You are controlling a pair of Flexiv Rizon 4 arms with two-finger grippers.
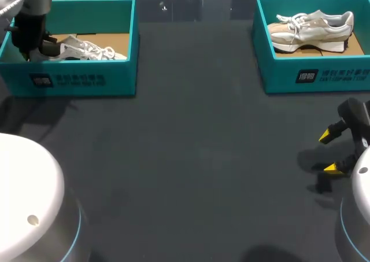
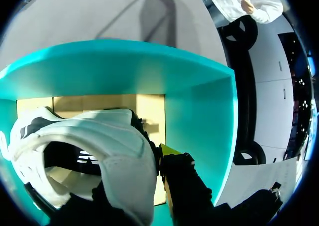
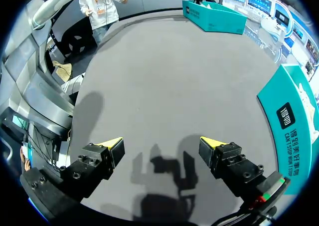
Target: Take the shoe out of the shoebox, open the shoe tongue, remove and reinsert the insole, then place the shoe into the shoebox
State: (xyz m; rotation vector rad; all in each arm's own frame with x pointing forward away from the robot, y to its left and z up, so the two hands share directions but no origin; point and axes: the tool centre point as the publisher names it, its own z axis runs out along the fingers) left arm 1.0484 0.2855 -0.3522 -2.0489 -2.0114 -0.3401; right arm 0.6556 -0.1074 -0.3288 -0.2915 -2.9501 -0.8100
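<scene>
From above, the white shoe (image 1: 87, 51) lies long way across in the left shoebox (image 1: 81, 80). Its heel end points at the left tool (image 1: 28, 42), which is down in the box there. The right tool (image 1: 335, 153) hangs over the counter (image 1: 191, 158), well apart from this shoe.

In the left wrist view, the white shoe (image 2: 114, 151) sits heel first, right against the tool. I cannot tell if the tool is clamped on it.

In the right wrist view, the right tool (image 3: 160, 146) is spread apart and holds nothing.

I think the left arm is the one to lift the shoe out.

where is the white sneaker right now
In the head view the white sneaker lies inside the teal shoebox at the far left of the table, with the left gripper down in the box at the shoe's left end.
</scene>
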